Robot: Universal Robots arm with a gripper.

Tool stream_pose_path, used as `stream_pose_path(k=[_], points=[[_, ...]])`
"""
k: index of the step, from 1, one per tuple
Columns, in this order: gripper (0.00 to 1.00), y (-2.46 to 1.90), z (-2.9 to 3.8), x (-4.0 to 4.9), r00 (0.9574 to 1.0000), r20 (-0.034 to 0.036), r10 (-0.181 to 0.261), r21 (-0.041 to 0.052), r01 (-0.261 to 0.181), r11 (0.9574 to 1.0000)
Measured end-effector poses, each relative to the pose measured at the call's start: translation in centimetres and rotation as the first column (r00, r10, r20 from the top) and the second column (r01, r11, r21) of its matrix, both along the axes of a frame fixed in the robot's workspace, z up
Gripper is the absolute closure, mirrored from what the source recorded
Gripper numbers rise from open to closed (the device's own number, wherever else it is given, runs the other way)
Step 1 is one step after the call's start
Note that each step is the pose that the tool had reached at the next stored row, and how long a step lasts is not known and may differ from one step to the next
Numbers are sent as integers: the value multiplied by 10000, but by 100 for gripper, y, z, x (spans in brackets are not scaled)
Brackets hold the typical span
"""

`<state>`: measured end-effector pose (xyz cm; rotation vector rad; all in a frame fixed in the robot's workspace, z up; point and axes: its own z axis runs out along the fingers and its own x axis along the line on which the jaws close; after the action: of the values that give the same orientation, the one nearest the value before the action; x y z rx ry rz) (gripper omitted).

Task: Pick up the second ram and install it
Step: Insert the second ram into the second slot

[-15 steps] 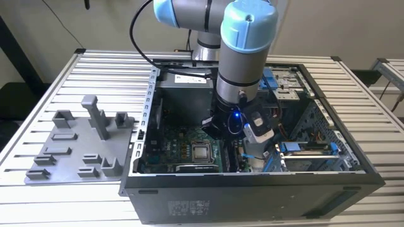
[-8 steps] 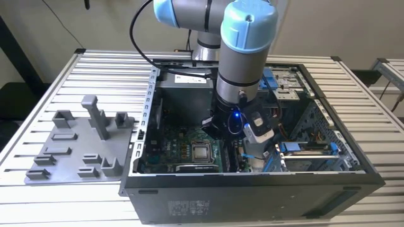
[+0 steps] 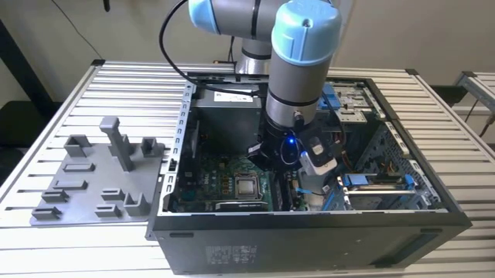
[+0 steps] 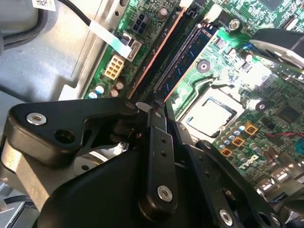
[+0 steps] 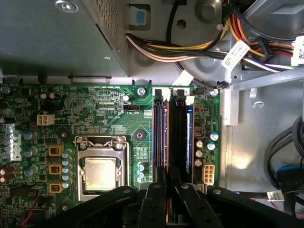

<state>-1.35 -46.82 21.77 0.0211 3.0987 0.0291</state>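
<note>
arm: reaches down from above into the open computer case (image 3: pixel 309 223), wrist near vertical over the motherboard (image 3: pixel 224 182), in the exterior view. gripper (image 5: pixel 168 187): fingers (image 5: pixel 154 204) drawn close together over the memory slots (image 5: pixel 178 137), black linkage spread to either side in both wrist views; whether they clamp anything cannot be told. second ram (image 4: pixel 183 57): a dark stick with small chips seated lengthwise in a slot beside the cpu socket (image 5: pixel 100 166), just ahead of the gripper tips in the second wrist view. first wrist view adds: bundled coloured cables (image 5: pixel 190 45) and the metal drive housing (image 5: pixel 57 38) beyond the board. exterior view adds: grey tray (image 3: pixel 97 185) with upright posts on the slatted surface (image 3: pixel 131 87), at the exterior view's left of the case.
</note>
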Motion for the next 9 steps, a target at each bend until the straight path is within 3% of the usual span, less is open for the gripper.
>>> stream_pose_path(k=[9], points=[[86, 0, -48, 1, 10000, -1, 2, 40, -2, 10000]])
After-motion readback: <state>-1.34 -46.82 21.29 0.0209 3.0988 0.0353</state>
